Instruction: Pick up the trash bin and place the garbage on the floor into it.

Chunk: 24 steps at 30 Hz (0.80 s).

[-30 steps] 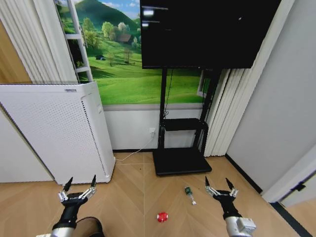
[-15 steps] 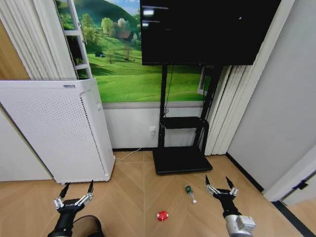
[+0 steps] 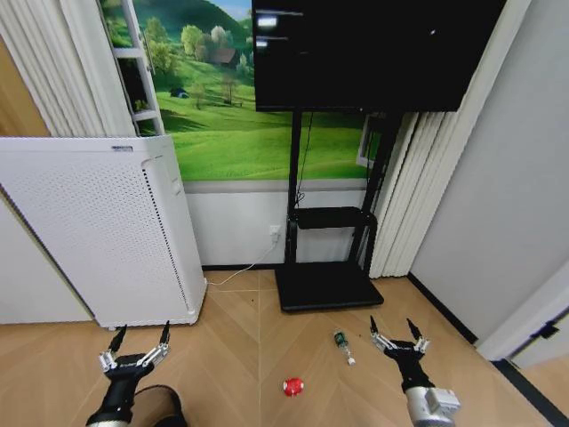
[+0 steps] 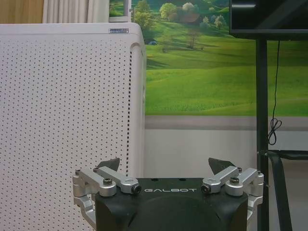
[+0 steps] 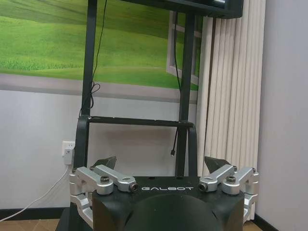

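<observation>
Floor [image 3: 231,356], one bottle [image 3: 341,344], one red piece [image 3: 292,387]

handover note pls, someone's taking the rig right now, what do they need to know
Left gripper: open, holding nothing, low at the robot's left above the floor, in front of the white perforated appliance.
Right gripper: open, holding nothing, low at the robot's right, just right of the bottle.
Garbage: the clear bottle with a green label lies on the floor in front of the TV stand base; one red piece lies nearer the robot, between the arms.
A dark rounded object sits at the bottom edge by the left arm, possibly the trash bin; cannot confirm.
Done: nothing picked up.
Left: grab the bin, collect the garbage.
</observation>
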Motion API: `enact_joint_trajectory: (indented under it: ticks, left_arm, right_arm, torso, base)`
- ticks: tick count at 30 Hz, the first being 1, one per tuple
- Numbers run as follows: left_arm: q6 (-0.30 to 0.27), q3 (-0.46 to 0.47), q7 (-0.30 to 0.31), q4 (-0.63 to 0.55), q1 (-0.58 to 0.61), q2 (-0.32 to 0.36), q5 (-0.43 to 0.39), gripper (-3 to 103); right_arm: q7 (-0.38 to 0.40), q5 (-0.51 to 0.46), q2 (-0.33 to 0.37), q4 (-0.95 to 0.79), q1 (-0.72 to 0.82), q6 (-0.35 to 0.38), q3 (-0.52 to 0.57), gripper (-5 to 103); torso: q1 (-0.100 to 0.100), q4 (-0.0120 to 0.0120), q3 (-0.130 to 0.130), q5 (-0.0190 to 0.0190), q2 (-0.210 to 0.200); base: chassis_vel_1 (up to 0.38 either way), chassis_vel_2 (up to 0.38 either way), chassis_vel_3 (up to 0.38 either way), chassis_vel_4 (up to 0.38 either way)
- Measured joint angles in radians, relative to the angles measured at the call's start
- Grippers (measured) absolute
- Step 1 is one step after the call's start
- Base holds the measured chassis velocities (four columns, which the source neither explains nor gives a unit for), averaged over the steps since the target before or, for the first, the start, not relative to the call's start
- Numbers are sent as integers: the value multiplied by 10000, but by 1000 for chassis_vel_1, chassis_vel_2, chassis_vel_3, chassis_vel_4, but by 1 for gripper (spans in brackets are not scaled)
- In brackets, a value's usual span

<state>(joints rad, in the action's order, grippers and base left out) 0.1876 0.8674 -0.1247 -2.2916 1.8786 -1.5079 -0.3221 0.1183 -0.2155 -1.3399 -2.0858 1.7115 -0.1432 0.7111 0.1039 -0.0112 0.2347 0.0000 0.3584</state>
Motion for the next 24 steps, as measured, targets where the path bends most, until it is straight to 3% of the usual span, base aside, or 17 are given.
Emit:
enact_joint_trajectory:
  ticks: [24]
  left_arm:
    - [7,-26,20,215,-121,-42,35,100]
  right_arm:
    - [14,117,-121,23,57,-41,-6,100]
  torso:
    - [-285,0,-721,0,-1005]
  base:
    - [0,0,0,0]
